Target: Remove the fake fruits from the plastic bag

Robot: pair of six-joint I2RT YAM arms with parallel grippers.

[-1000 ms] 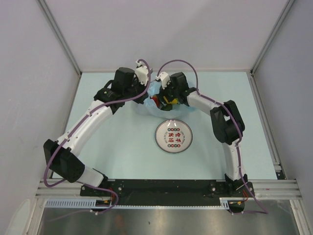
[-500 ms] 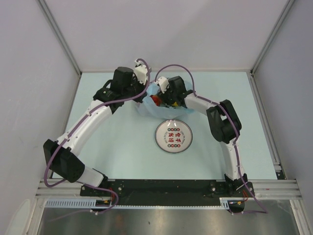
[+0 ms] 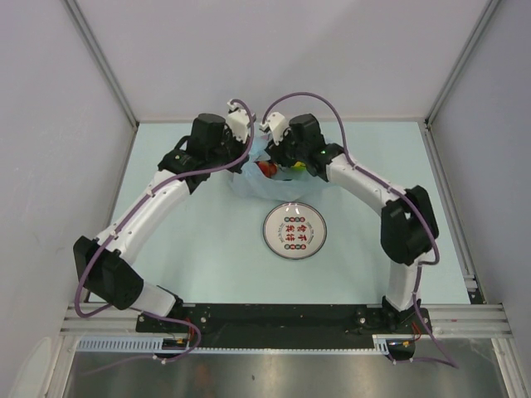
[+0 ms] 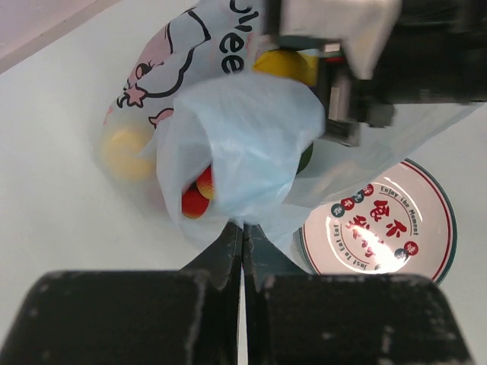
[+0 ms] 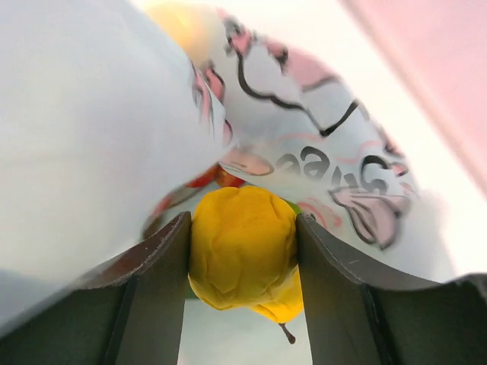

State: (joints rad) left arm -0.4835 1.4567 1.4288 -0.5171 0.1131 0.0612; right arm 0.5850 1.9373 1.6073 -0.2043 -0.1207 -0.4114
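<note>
The plastic bag [image 3: 255, 184] lies crumpled at the back middle of the table, light blue with cartoon print [image 4: 243, 129]. My left gripper [image 4: 243, 228] is shut on a pinched fold of the bag's rim, holding its mouth up. Inside show a red-and-orange fruit [image 4: 196, 199], a dark green one [image 4: 305, 157] and a yellow one [image 4: 125, 152] seen through the film. My right gripper [image 5: 242, 251] is inside the bag's mouth, shut on a yellow fruit [image 5: 242, 243] with a small stem. From above, that gripper [image 3: 292, 170] sits over the bag next to red fruit [image 3: 266, 168].
A round white plate [image 3: 270, 230] with red lettering lies just in front of the bag, its rim [image 4: 449, 228] close to the bag's lower edge. Grey walls stand on three sides of the table.
My right gripper's jaws have closed on the yellow fruit. Its elbow has swung out to the right, with the wrist now a little further back over the bag. The left arm has held still.
</note>
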